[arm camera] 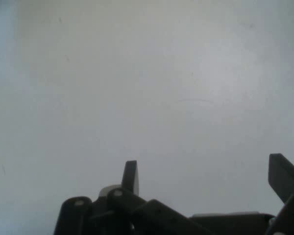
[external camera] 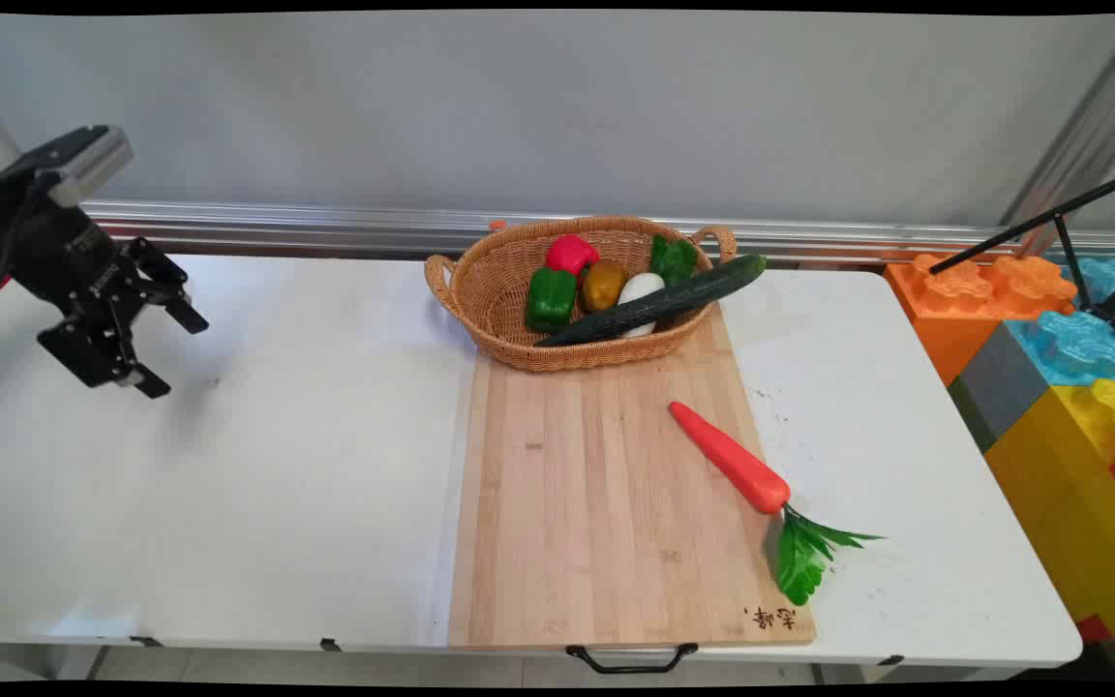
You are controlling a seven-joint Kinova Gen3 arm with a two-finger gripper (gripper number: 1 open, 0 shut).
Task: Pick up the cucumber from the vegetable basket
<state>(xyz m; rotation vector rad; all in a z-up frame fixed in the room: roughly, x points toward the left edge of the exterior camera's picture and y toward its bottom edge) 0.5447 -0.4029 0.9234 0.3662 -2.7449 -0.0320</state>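
My black gripper point(external camera: 173, 354) hangs open above the bare left part of the white table point(external camera: 277, 465), holding nothing. In the hand view the gripper point(arm camera: 206, 176) shows its two fingers spread wide over plain white tabletop. Far to its right a wooden cutting board point(external camera: 596, 503) lies on the table. An orange carrot point(external camera: 732, 459) with green leaves rests on the board's right side. A wicker basket point(external camera: 499, 290) stands at the board's far end, holding a red pepper point(external camera: 571, 253), a green pepper point(external camera: 550, 299), a brown potato point(external camera: 604, 284), a white egg-shaped thing point(external camera: 641, 288) and a long dark cucumber point(external camera: 659, 302).
Big toy blocks in orange point(external camera: 954, 300), blue point(external camera: 1080, 348) and yellow point(external camera: 1080, 484) stand off the table's right end. A black tripod leg point(external camera: 1051, 221) crosses above them. A metal rail point(external camera: 325, 225) runs along the wall behind the table.
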